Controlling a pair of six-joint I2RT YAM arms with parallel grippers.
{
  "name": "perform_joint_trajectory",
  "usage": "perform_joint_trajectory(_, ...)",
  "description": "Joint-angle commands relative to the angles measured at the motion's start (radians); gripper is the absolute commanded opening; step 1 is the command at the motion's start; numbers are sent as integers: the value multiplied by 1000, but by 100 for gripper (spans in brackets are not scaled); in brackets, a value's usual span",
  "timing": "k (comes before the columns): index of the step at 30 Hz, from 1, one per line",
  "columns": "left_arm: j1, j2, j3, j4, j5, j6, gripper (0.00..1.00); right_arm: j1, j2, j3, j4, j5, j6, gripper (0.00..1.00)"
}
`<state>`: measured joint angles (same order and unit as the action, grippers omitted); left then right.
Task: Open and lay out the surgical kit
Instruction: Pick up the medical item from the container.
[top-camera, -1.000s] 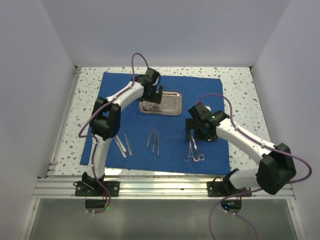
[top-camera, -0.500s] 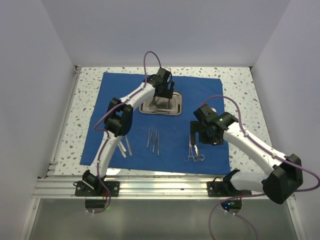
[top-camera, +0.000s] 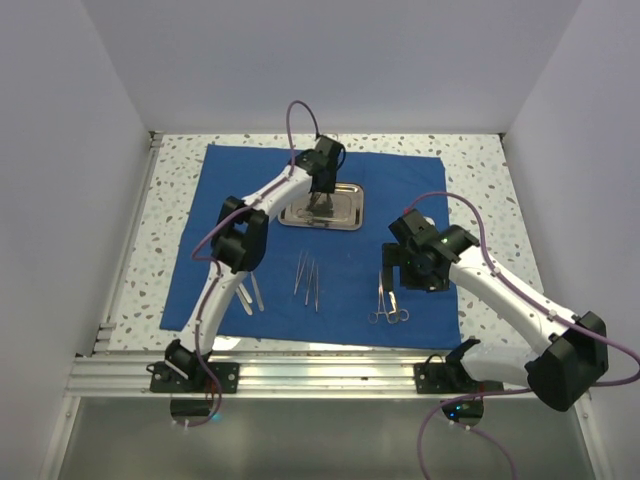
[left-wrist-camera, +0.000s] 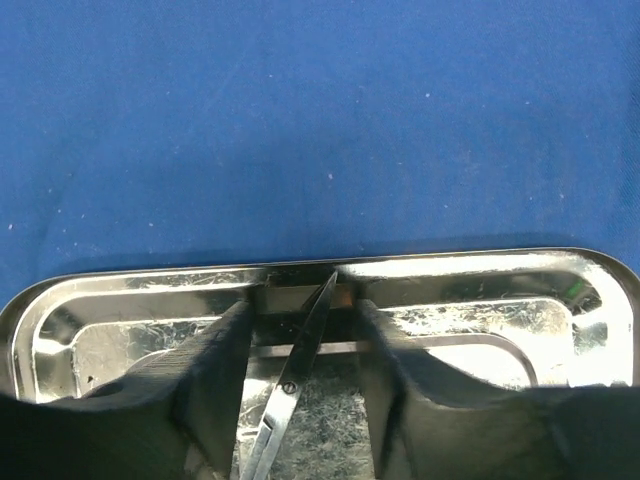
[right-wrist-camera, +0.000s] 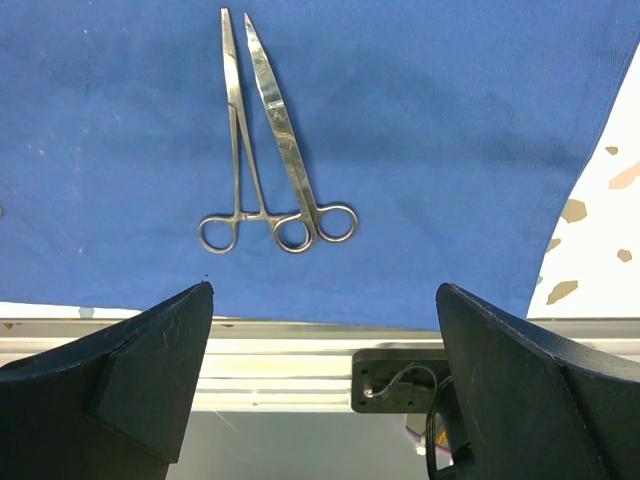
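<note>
The royal-blue cloth (top-camera: 240, 180) lies spread flat on the table. At its far middle sits the steel tray (top-camera: 348, 208). My left gripper (top-camera: 320, 204) reaches down into the tray (left-wrist-camera: 450, 265). Its jaws (left-wrist-camera: 303, 305) are narrowed but open, one on each side of a pair of silver scissors (left-wrist-camera: 300, 355), with a gap on both sides. My right gripper (top-camera: 388, 272) hovers wide open over the cloth (right-wrist-camera: 420, 120), holding nothing. Just beyond its fingertips lie ring-handled forceps (right-wrist-camera: 265, 150) and another pair of scissors.
Several thin tweezers (top-camera: 308, 280) lie on the cloth's middle, and scalpel handles (top-camera: 248, 293) lie by the left arm. The forceps (top-camera: 388, 305) rest near the cloth's front edge. A metal rail (top-camera: 320, 370) runs along the table's near edge. White walls enclose three sides.
My left gripper moved right and down into the tray, and its jaws narrowed around the scissors. The right arm drifted slightly right and stayed wide open.
</note>
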<state>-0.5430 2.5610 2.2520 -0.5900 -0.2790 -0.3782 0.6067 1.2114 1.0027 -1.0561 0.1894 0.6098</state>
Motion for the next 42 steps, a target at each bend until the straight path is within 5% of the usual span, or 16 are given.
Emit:
perform_joint_trajectory(1,6,36,-107,-90,12,22,40,-1,8,27,-4,10,-4,98)
perform_joint_trajectory(6,6,87,-82,-134,58,45,0,-2,10,33,-10,21,-2,97)
perform_joint_trajectory(16,24,24,-5,-130,147,70,0,-2,-12,53,-31,22,28,97)
perform_joint_trajectory(21,54,-100,-83,23,441,45,0,-1,-29,59,-36,30,50,96)
perform_joint_trajectory(27,57,-188,-98,73,587,-14,0,-2,-68,65,-54,45,83,96)
perform_joint_trajectory(34,52,-271,-190,76,587,-42,0,-2,-121,115,-108,93,99,96)
perform_joint_trajectory(42,-64,-422,-324,-13,365,-195,0,-1,-118,247,-163,91,21,97)
